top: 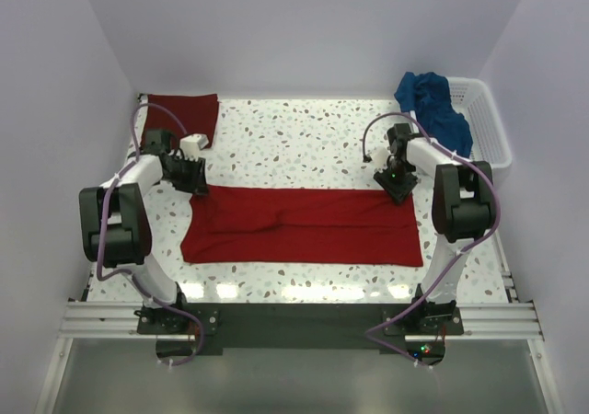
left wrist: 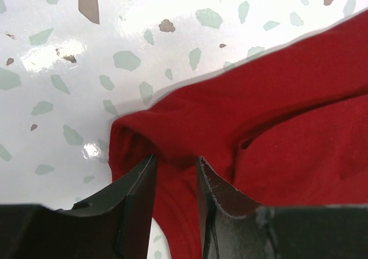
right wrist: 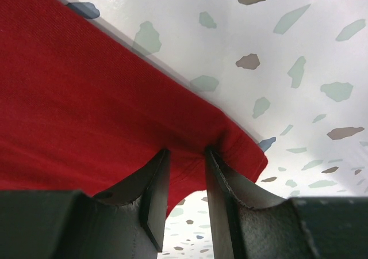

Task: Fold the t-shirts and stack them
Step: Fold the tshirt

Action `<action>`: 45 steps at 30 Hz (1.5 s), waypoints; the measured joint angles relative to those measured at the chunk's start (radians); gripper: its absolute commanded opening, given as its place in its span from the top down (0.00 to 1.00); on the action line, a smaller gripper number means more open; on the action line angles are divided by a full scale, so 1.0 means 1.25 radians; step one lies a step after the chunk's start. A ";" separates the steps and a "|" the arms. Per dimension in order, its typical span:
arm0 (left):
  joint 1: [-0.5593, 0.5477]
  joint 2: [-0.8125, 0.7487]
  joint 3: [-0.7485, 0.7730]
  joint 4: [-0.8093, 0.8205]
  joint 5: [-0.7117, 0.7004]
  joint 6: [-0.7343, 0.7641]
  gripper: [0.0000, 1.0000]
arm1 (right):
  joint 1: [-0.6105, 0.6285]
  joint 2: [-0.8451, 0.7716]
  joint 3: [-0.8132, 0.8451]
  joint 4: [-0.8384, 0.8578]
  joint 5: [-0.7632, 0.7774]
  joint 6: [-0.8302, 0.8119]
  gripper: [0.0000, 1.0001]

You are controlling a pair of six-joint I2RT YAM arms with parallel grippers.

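Observation:
The bright red t-shirt (top: 304, 225) lies folded into a long band across the middle of the table. My left gripper (top: 195, 182) is at its far left corner; in the left wrist view the gripper (left wrist: 175, 164) is part open at the bunched red cloth (left wrist: 276, 115). My right gripper (top: 398, 189) is at the far right corner; in the right wrist view the gripper (right wrist: 187, 155) is part open at the puckered hem of the shirt (right wrist: 86, 98). The maroon t-shirt (top: 182, 115) lies folded at the back left. The blue t-shirt (top: 433, 106) is crumpled at the back right.
A white lattice basket (top: 488, 124) stands at the back right corner, with the blue shirt draped over its left side. The speckled tabletop (top: 294, 138) is walled in on three sides. The arm bases are at the near edge.

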 measured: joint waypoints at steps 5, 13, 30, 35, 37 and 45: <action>0.000 0.034 0.009 0.004 -0.001 -0.013 0.63 | 0.000 0.000 0.000 -0.002 0.000 0.000 0.65; 0.000 0.042 0.010 0.004 -0.001 -0.019 1.00 | 0.000 0.002 0.002 -0.003 0.001 0.000 0.66; 0.015 0.044 -0.025 -0.028 -0.101 -0.029 1.00 | 0.001 0.000 -0.006 0.003 0.016 -0.016 0.66; 0.013 0.087 0.030 -0.045 -0.103 -0.041 1.00 | 0.001 -0.001 -0.011 0.004 0.020 -0.020 0.66; 0.005 0.117 0.072 -0.048 -0.110 -0.040 1.00 | 0.002 -0.005 -0.017 0.007 0.024 -0.025 0.66; -0.091 0.292 0.334 -0.063 -0.192 -0.028 1.00 | 0.002 -0.031 -0.057 0.012 0.042 -0.044 0.61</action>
